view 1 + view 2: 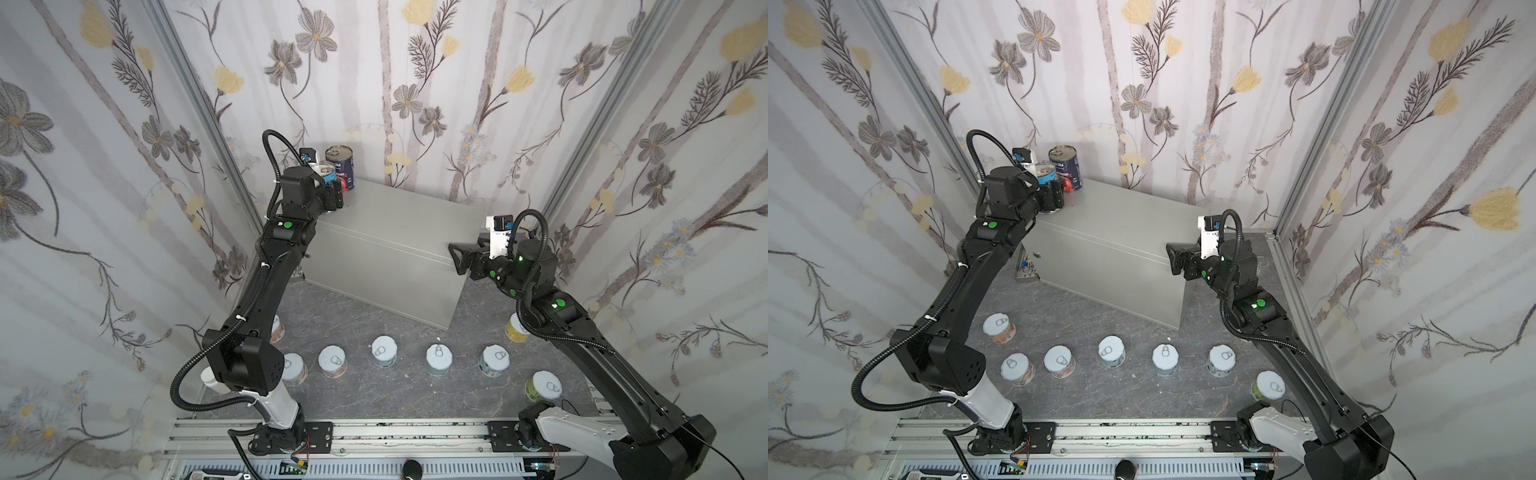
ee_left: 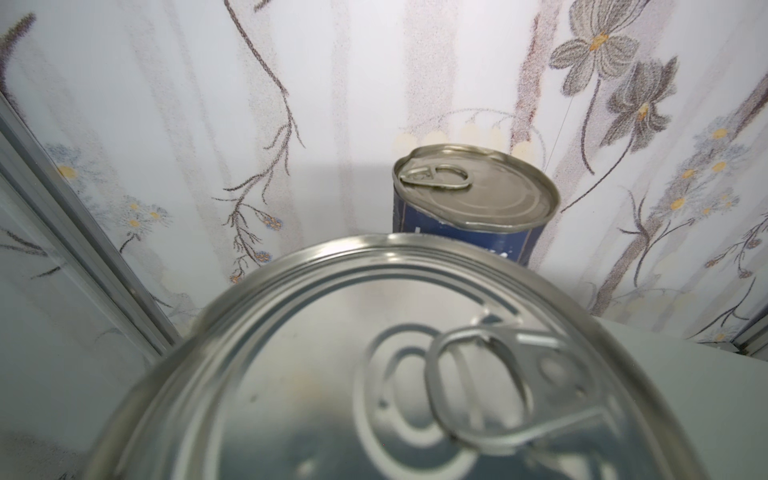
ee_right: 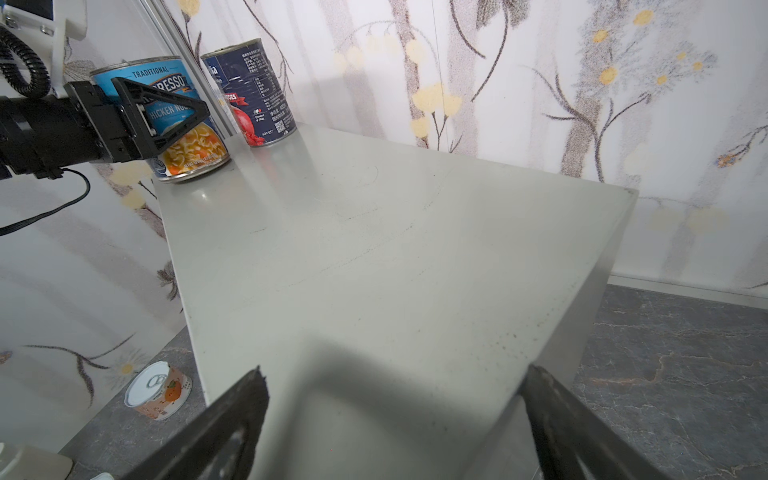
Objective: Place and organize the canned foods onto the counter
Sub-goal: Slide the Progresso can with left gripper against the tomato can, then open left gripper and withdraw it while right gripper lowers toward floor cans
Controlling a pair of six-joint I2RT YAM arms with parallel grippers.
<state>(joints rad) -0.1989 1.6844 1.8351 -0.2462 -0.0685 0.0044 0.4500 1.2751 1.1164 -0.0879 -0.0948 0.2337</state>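
The counter (image 1: 395,224) (image 1: 1113,224) (image 3: 374,249) is a light-grey metal box. Two tall cans stand at its far left corner. One is a navy-red can (image 1: 341,166) (image 1: 1065,164) (image 2: 469,208) (image 3: 253,91). Beside it, the blue soup can (image 1: 326,171) (image 1: 1044,169) (image 3: 183,124) has my left gripper (image 1: 333,198) (image 1: 1054,198) shut on its sides. Its lid (image 2: 374,374) fills the left wrist view and hides the fingers. My right gripper (image 1: 457,259) (image 1: 1176,259) (image 3: 395,374) is open and empty above the counter's right end. Several short cans (image 1: 384,350) (image 1: 1111,351) stand on the floor.
The short cans form a loose row on the dark marbled floor (image 1: 374,399), with one orange-labelled can (image 3: 158,390) near the counter's left side. A white bottle (image 1: 212,380) is half hidden behind the left arm. A small metal tray (image 1: 1027,272) lies by the counter's left end. Papered walls close in three sides.
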